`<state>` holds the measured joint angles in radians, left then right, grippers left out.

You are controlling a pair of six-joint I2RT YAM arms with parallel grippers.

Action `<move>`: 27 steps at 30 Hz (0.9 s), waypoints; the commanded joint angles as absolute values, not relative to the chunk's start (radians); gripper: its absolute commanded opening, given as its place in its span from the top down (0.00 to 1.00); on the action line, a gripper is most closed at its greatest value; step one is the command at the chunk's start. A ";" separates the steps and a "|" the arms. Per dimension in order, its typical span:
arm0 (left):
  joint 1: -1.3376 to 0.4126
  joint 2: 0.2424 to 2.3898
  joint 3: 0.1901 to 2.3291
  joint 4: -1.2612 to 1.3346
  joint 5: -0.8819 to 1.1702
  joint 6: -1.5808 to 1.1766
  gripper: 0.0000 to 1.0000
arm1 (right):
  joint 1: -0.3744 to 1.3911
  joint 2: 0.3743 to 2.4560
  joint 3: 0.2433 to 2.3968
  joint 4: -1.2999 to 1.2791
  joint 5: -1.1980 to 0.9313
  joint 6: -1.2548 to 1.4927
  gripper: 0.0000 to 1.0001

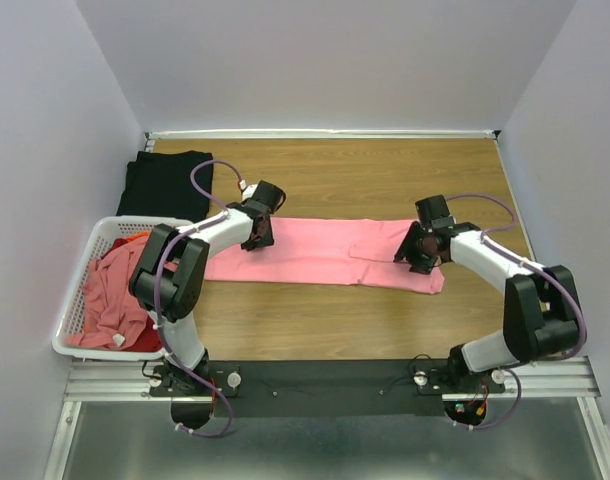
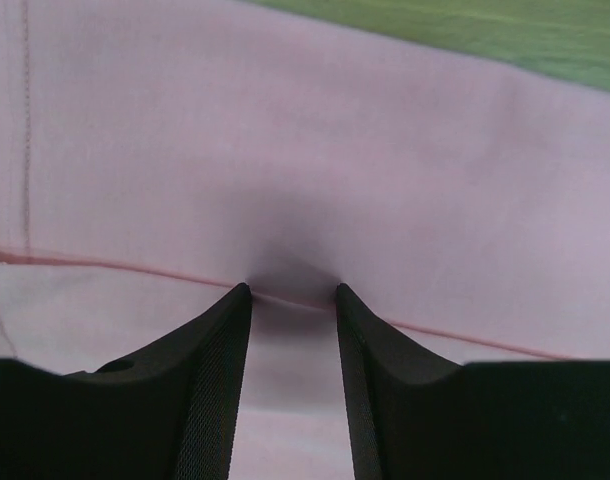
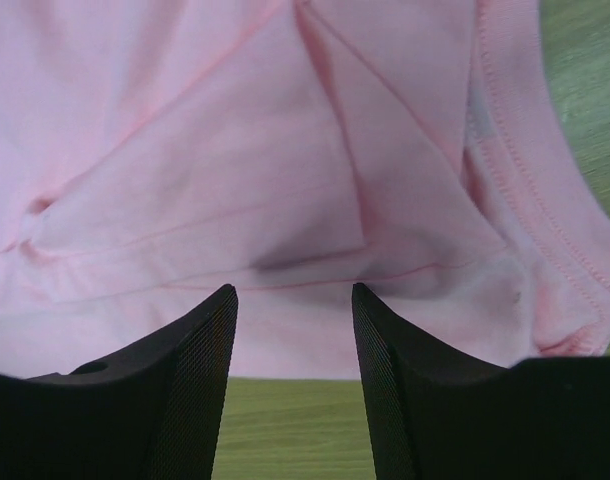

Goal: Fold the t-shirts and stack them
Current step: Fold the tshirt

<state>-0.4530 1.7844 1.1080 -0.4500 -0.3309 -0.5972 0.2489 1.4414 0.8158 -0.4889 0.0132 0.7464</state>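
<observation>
Hanging over opposite ends of the long-folded salmon-pink cloth t-shirt point(image 1: 315, 258), left gripper point(image 2: 293, 292) and right gripper point(image 3: 293, 290) show jaws parted, gripping nothing.

One pink t-shirt point(image 1: 320, 255) lies folded lengthwise centrally, black t-shirt point(image 1: 165, 185) back-left.

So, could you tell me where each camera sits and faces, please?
Top external: above and behind, looking down on the table; both arms show.
Left wrist: on its wrist, looking past the open left end effector at the pink t-shirt.
Right wrist: likewise, open right end effector over that shirt's edge.
Shared: all three see the pink t-shirt.
</observation>
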 commanded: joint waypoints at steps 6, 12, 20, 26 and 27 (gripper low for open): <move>-0.393 1.818 1.077 -0.420 -0.318 -0.566 0.54 | 0.232 1.638 0.834 -0.417 0.172 0.769 0.43; -0.388 1.810 1.029 -0.425 -0.212 -0.601 0.57 | 0.124 1.827 1.026 -0.413 0.230 0.651 0.43; -0.463 1.710 0.922 -0.385 0.062 -0.751 0.57 | 0.061 2.198 1.573 -0.417 0.242 0.375 0.42; -0.665 1.689 0.897 -0.328 0.173 -0.960 0.56 | 0.061 2.388 1.854 -0.448 0.230 0.253 0.42; -0.685 1.681 0.891 -0.325 0.172 -0.982 0.56 | 0.060 2.384 1.874 -0.448 0.232 0.238 0.42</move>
